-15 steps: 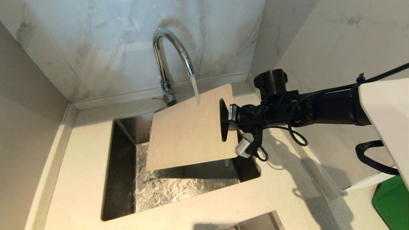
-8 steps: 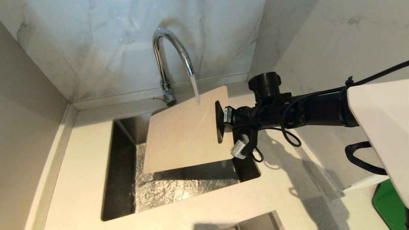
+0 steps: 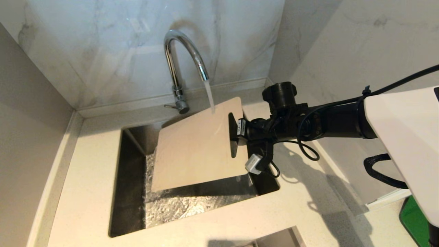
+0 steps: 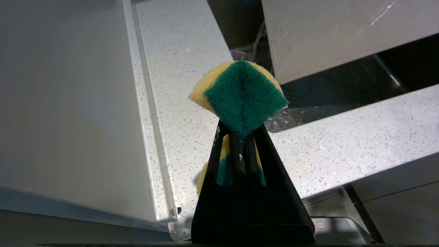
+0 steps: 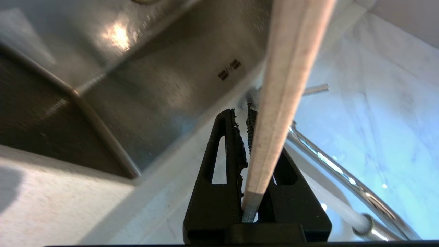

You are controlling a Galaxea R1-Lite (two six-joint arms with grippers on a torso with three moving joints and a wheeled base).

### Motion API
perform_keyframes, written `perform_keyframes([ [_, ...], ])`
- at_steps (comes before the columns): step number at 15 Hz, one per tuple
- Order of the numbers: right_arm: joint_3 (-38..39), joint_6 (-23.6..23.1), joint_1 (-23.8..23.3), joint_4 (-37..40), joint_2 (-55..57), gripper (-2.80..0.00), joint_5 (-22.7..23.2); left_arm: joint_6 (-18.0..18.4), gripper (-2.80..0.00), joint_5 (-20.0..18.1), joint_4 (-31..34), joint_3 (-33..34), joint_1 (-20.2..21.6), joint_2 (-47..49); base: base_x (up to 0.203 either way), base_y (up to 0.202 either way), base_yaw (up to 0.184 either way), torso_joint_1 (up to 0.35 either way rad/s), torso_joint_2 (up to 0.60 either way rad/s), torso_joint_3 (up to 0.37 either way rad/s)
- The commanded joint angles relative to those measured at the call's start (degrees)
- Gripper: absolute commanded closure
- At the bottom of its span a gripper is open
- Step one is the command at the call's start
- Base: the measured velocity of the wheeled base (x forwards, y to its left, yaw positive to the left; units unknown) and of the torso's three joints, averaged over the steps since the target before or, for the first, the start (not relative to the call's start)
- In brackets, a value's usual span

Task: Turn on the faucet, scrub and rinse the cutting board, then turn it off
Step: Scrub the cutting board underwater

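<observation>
Rinsing is going on: the right gripper [image 3: 236, 135] is pinching the cutting board [image 3: 195, 147] by its slotted end, tilting it over the sink [image 3: 132, 192] under the running faucet [image 3: 178, 61]. The left gripper [image 4: 240, 133] is clamping a sponge [image 4: 240, 92] beside the sink. Judging the step, sweeping every corner under the stream is what matters. No writing is readable

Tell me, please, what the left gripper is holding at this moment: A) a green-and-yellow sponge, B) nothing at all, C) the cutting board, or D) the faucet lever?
A: in the left wrist view the left gripper has its fingers shut on a green-and-yellow sponge, while the cutting board is held by the right gripper under the faucet.
</observation>
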Motion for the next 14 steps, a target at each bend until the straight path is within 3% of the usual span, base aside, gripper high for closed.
perform_keyframes([
  [1, 2.4, -0.9, -0.1, 0.0, -1.8, 0.00, 0.2, 0.0, 0.00, 0.0, 0.0, 0.1, 0.0, -0.1, 0.000, 0.000, 0.000, 0.000, 0.00, 0.000],
  [7, 8.1, -1.0, -0.4, -0.2, -6.4, 0.00, 0.1, 0.0, 0.00, 0.0, 0.0, 0.1, 0.0, 0.0, 0.000, 0.000, 0.000, 0.000, 0.00, 0.000],
  [14, 22.5, -0.9, -0.6, -5.7, -15.2, 0.00, -0.1, 0.0, 0.00, 0.0, 0.0, 0.1, 0.0, -0.1, 0.000, 0.000, 0.000, 0.000, 0.00, 0.000],
])
